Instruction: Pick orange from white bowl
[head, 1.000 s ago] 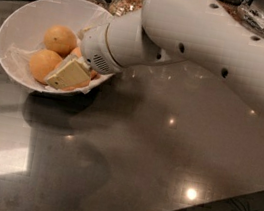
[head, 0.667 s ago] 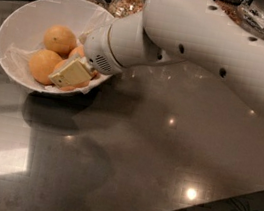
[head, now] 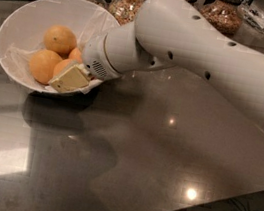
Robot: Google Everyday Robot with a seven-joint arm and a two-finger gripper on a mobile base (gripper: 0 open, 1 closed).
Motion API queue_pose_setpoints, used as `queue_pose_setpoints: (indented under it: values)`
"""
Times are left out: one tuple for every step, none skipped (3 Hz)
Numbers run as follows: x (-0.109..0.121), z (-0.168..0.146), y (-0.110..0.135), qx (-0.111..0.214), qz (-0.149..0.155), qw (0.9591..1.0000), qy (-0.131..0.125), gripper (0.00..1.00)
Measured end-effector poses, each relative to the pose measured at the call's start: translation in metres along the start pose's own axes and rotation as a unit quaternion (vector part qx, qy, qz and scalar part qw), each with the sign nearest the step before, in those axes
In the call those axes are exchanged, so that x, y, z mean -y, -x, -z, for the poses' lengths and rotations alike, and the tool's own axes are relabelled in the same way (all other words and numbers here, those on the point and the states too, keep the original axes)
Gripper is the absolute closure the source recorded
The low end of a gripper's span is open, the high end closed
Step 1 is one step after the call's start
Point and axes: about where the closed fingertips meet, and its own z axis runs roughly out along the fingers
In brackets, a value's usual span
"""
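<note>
— Cream plastic, low in the white bowl [head: 15,21]: that is the gripper [head: 69,79], at the near rim, set against the orange [head: 62,66].
— Has it closed on the fruit?
— I cannot tell. Only one flat face of it shows, and the orange sits half hidden behind that.
— And round it?
— Three more oranges [head: 60,39] lie just beside it on the crinkled wrap [head: 17,57], deeper in the bowl. The white arm [head: 207,55] reaches in over the rim from the right, above the dark countertop [head: 163,159]. Glass jars [head: 130,0] stand behind.
— So which step?
— The grasp itself, I judge, with the lift not yet made.
— What does the next move want?
— A sure hold first. Then a lift straight up and clear of the rim, without dragging the wrap or knocking the neighbouring fruit.
</note>
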Motion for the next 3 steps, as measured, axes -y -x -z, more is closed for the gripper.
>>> queue_pose_setpoints:
  values:
    - [0.0006,-0.0112,-0.0069,-0.007,-0.011,0.9999,0.008,0.33]
    - [0.0009,-0.0105,-0.0059,-0.007,-0.011,0.9999,0.008,0.32]
    - [0.0038,-0.0185,-0.0133,-0.019,-0.022,0.9995,0.015,0.33]
